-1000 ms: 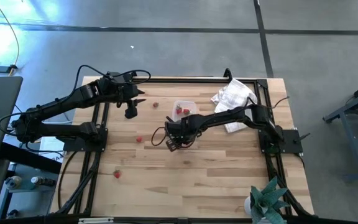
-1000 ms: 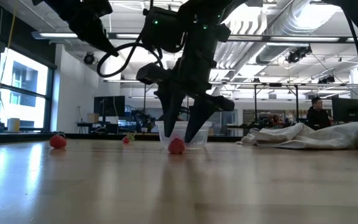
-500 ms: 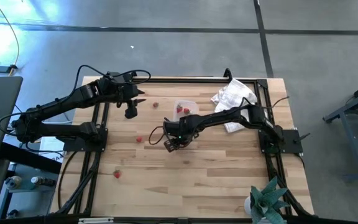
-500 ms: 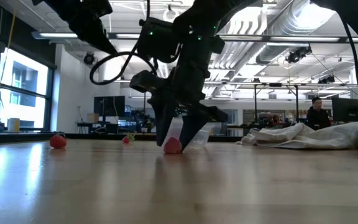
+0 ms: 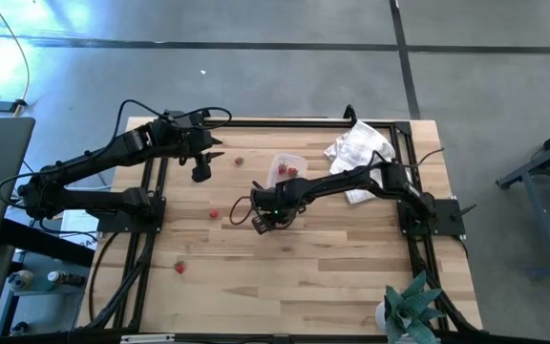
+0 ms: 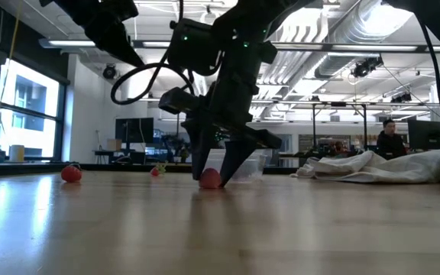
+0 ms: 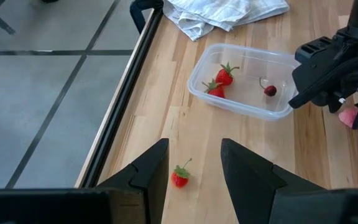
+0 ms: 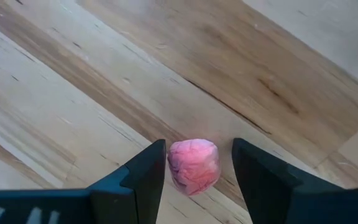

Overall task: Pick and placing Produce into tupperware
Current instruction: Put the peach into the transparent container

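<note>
The tupperware [image 5: 285, 168] is a clear tub on the table, and the left wrist view [image 7: 244, 81] shows two red strawberries and one dark piece in it. My right gripper [image 5: 264, 222] points down near the table's middle. It is open, with a finger on each side of a pink-red piece of produce [image 8: 193, 165] that rests on the wood [image 6: 210, 179]. My left gripper [image 5: 201, 172] hovers open above the far left of the table, over a loose strawberry [image 7: 179, 177]. My right gripper comes at the pink-red piece from above, pointing down. One finger [image 8: 148, 171] stands right against the piece's side [image 8: 174, 163], and whether it touches I cannot tell. The other finger [image 8: 253, 168] is a small gap away. The piece lies on the table.
More red pieces lie loose on the wood at the left [image 5: 214, 214], the near left [image 5: 179, 268] and beside the tub [image 5: 240, 162]. A crumpled white cloth [image 5: 361, 148] lies at the far right. A green plant [image 5: 411, 306] stands at the near right corner.
My right gripper has shifted slightly toward the table's left edge and come down, so its fingertips now reach the wood around the pink-red piece. The left arm has kept still.
</note>
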Tool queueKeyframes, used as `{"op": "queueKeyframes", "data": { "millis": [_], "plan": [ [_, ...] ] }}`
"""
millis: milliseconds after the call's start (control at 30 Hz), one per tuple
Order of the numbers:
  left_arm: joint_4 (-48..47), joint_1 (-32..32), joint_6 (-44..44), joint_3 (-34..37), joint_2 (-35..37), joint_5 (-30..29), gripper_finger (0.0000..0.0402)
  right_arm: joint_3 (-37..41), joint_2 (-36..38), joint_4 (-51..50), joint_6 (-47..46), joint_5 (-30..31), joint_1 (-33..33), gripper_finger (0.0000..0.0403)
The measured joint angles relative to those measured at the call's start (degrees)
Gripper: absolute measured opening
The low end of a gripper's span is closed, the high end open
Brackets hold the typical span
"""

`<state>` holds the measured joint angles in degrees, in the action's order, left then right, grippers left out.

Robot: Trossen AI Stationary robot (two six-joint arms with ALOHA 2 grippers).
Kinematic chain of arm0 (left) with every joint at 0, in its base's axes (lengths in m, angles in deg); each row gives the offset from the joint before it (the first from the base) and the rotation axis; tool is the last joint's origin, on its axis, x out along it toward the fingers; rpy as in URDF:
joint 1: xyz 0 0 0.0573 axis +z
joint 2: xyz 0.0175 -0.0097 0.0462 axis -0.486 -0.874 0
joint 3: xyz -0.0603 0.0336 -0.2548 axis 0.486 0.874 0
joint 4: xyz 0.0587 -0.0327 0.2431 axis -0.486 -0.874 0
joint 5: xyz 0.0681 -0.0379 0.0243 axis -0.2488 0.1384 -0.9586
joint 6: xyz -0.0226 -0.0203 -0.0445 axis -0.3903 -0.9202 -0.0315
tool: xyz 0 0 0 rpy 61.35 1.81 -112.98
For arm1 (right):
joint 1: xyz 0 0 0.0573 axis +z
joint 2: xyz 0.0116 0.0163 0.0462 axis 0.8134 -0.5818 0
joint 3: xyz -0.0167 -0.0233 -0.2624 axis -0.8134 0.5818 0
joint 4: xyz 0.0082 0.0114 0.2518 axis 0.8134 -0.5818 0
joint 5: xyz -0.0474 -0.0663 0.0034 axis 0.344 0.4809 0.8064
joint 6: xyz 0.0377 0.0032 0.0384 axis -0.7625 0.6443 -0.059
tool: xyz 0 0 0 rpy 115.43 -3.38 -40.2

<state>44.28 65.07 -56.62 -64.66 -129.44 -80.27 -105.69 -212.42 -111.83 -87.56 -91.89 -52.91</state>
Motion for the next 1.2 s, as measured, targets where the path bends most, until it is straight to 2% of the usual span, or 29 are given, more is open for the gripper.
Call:
{"op": "queueKeyframes", "data": {
  "millis": [667, 933, 1200],
  "plan": [
    [-0.01, 0.00, 0.01, 0.00, 0.01, 0.00, 0.0136, 0.05, 0.05, -0.47, -1.69, 2.63, 1.81, 0.0179],
    [0.00, 0.00, 0.00, -0.01, 0.01, 0.00, 0.0136, -6.81, -0.71, -10.90, 1.40, 3.97, 2.10, 0.0178],
    [-0.02, 0.00, 0.01, 0.01, -0.01, 0.00, 0.0136, -7.93, -0.56, -12.51, 2.61, 5.65, 1.95, 0.0178]
  ]
}}
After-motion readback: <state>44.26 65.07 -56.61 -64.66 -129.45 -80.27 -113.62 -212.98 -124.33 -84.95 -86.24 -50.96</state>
